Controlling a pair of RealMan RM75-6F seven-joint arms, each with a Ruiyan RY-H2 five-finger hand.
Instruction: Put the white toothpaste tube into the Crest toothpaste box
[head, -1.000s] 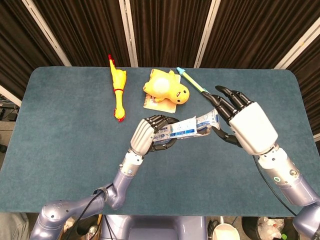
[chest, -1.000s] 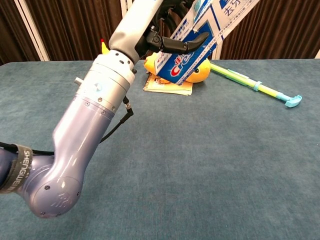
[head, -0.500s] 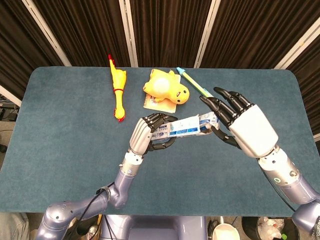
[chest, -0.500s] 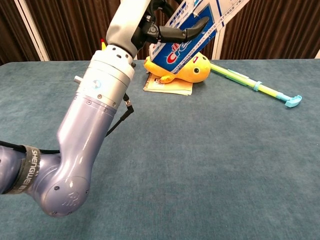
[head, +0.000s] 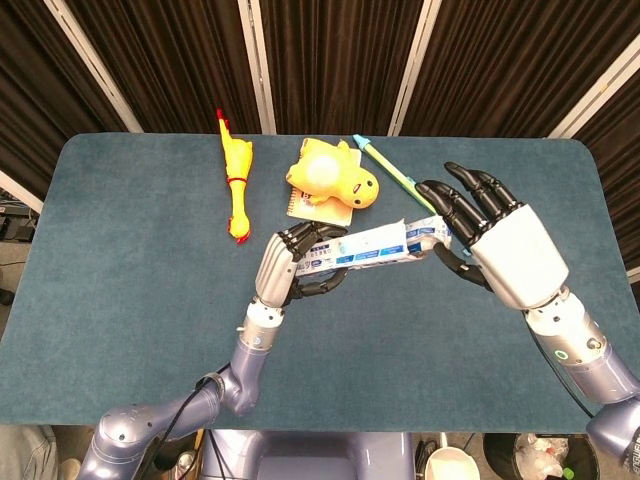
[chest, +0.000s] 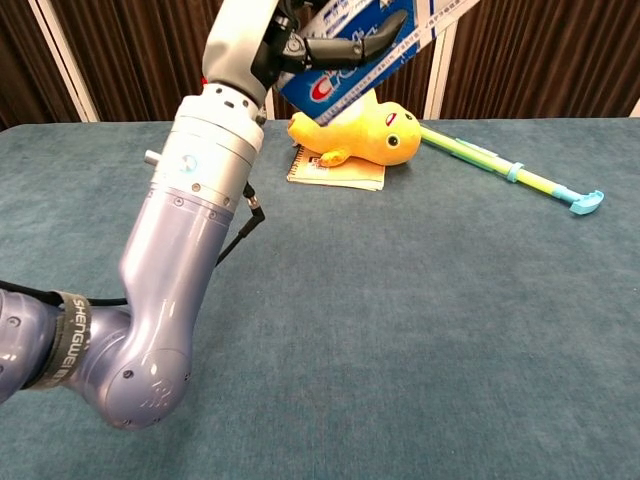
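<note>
- White-and-blue box (head: 365, 246) held up off the tabletop (head: 130, 280) in the left hand (head: 292, 266), fingers (head: 318, 290) wrapped round one end.
- Right hand (head: 497, 245) at the other end, fingers (head: 452, 207) spread, touching the box mouth; cannot tell whether pinching anything.
- Tube not clearly visible; probably inside the box or hidden at its mouth, cannot tell which.
- Likely at the insertion step or closing the flap; next, steady the box and push the end home.
- Teal cloth tabletop carrying a rubber chicken (head: 236, 186), a yellow duck (head: 333, 176) on a notepad (chest: 335, 172), and a long green-and-blue toy tube.
- Dark curtains (head: 330, 60) behind.
</note>
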